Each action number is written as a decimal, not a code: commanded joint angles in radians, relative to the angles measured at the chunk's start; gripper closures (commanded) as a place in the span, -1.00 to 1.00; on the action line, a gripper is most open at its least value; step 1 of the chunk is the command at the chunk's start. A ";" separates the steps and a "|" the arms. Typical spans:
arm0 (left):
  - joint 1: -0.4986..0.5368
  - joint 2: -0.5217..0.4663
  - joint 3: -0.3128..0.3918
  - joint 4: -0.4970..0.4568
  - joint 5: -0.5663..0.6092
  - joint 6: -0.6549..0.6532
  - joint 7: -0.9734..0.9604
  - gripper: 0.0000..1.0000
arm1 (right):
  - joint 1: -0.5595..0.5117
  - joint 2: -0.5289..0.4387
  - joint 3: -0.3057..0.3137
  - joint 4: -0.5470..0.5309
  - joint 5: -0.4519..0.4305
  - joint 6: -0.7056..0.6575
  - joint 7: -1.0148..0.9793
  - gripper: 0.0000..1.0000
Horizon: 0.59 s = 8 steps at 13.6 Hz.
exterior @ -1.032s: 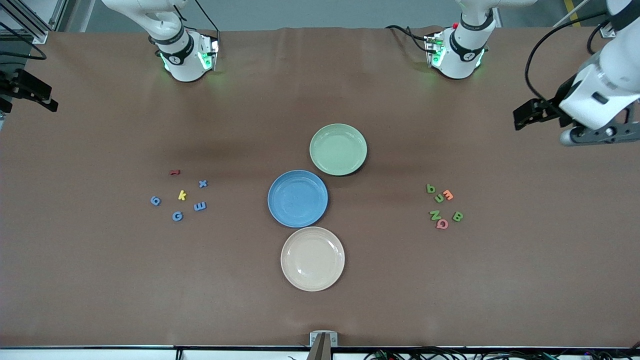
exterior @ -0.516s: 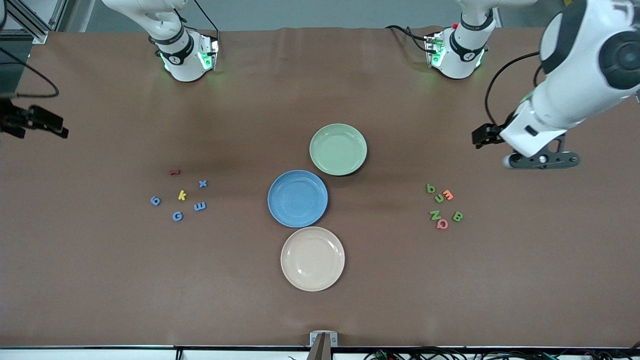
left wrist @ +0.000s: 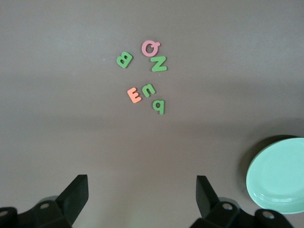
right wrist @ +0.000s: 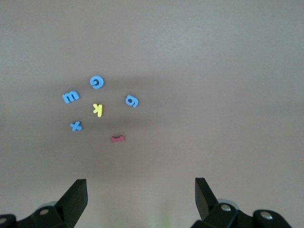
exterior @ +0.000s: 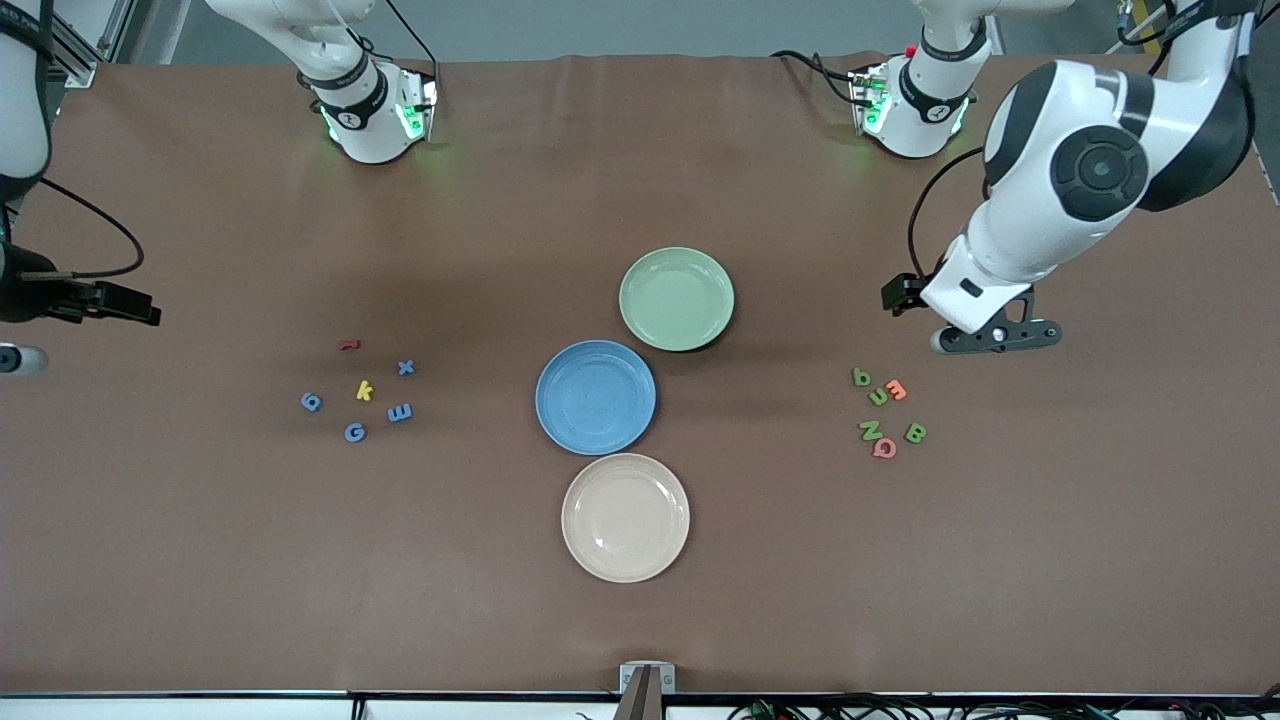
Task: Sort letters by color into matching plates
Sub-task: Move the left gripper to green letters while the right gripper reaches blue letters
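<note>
Brown table [exterior: 200,560], cables along its near edge, left end effector [left wrist: 141,195] wide, right end effector [right wrist: 140,195] wide

Cream plate [exterior: 625,517], yellow k [exterior: 365,390], dark red piece [exterior: 348,345], orange E [exterior: 896,390], pink Q [exterior: 884,448]

Your white left arm reaches in from its base and bends down at the wrist, its black two-finger left gripper [left wrist: 141,199] hanging above the table with jaws spread wide, holding nothing. Your right gripper [right wrist: 140,199] hangs at the right arm's end, jaws equally wide and empty.
</note>
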 commanded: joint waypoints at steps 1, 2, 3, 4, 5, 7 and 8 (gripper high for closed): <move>0.002 0.011 -0.032 -0.059 -0.003 0.081 -0.085 -1.00 | -0.007 -0.003 0.006 -0.085 0.030 0.078 0.009 -1.00; 0.002 0.024 -0.046 -0.067 -0.003 0.106 -0.123 -1.00 | -0.011 -0.006 0.006 -0.117 0.047 0.112 0.008 -1.00; 0.002 0.042 -0.060 -0.071 -0.003 0.127 -0.163 -1.00 | -0.020 -0.008 0.006 -0.144 0.060 0.147 0.008 -1.00; 0.001 0.059 -0.070 -0.075 -0.003 0.143 -0.198 -1.00 | -0.021 -0.008 0.006 -0.163 0.061 0.169 0.009 -1.00; 0.002 0.076 -0.086 -0.084 -0.003 0.166 -0.232 -1.00 | -0.019 -0.008 0.006 -0.184 0.061 0.196 0.012 -1.00; 0.002 0.082 -0.095 -0.130 -0.001 0.228 -0.263 -1.00 | -0.011 -0.008 0.006 -0.232 0.061 0.257 0.075 -1.00; 0.002 0.082 -0.095 -0.154 0.002 0.255 -0.265 -1.00 | -0.005 -0.008 0.007 -0.258 0.061 0.288 0.092 -1.00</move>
